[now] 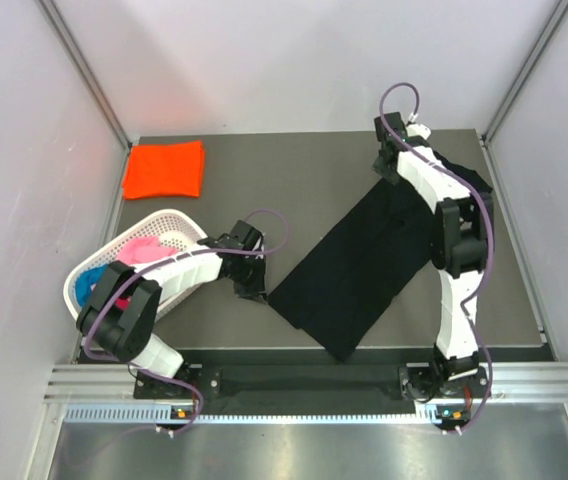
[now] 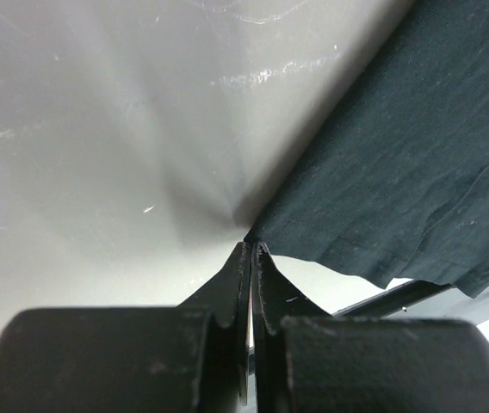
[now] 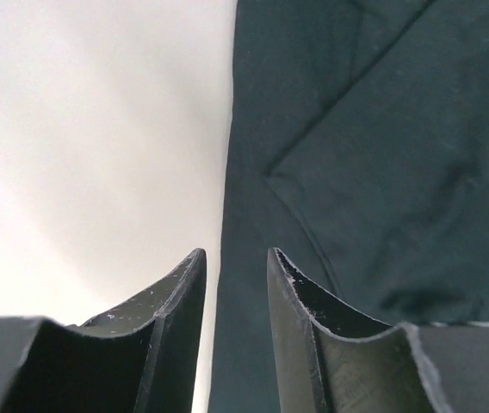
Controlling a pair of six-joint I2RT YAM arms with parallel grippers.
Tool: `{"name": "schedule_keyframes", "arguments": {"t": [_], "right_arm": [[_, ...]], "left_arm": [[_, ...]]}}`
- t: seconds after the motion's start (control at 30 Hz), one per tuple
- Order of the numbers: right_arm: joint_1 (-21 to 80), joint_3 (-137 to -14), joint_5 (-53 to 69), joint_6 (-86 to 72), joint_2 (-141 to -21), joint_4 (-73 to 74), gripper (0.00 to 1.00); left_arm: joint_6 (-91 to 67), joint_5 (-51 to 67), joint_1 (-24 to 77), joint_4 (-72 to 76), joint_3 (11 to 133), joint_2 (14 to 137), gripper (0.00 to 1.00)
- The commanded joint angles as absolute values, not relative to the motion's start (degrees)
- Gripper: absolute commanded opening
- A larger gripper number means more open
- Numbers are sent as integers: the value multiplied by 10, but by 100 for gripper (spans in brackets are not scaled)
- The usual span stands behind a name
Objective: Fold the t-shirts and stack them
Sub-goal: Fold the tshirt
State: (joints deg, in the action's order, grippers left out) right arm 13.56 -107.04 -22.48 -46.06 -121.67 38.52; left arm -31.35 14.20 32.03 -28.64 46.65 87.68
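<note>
Two arms: both are reaching out over the dark bench [image 1: 264, 170], one to each end of the same garment.
Main garment: the black t-shirt [image 1: 354, 265] [image 2: 417, 155] [image 3: 374, 155] is lying flat as a long folded band, running on a slant from near the far right corner down toward the middle of the near edge.
Left grip: the left pincer [image 1: 249, 287] [image 2: 251, 245] is pressing its fingers together at the band's left-hand corner. In the left wrist view, the tips are meeting right on that corner of cloth, which is sitting slightly raised over its own shadow.
Right grip: the right pincer [image 1: 386, 170] [image 3: 235, 254] is hanging over the band's far end with its fingers spread and nothing between them. The cloth's long edge is running straight through the gap below.
Far left corner: the orange t-shirt [image 1: 165, 169] is lying folded into a neat square, well apart from the black one.
Left edge: the white basket [image 1: 179, 215] is standing toward the near left corner, holding pink cloth [image 1: 144, 248] and blue cloth [image 1: 89, 280]. The left arm is crossing over it.
</note>
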Motion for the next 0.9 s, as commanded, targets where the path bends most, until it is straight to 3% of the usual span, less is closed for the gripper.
{"name": "schedule_keyframes", "arguments": {"t": [0.0,0.63,0.87], "right_arm": [[127,-1134,-258,-462,-1253,378,35],[101,-1231,-268,-513,-1395,383,34],[101,-1259,-238,-504,-1430,370,20]], "left_arm": [[-310,150,321,-292,460,859,0],[-311,163,321,-294,452,849,0],[-315,163,321,-297,452,849,0]]}}
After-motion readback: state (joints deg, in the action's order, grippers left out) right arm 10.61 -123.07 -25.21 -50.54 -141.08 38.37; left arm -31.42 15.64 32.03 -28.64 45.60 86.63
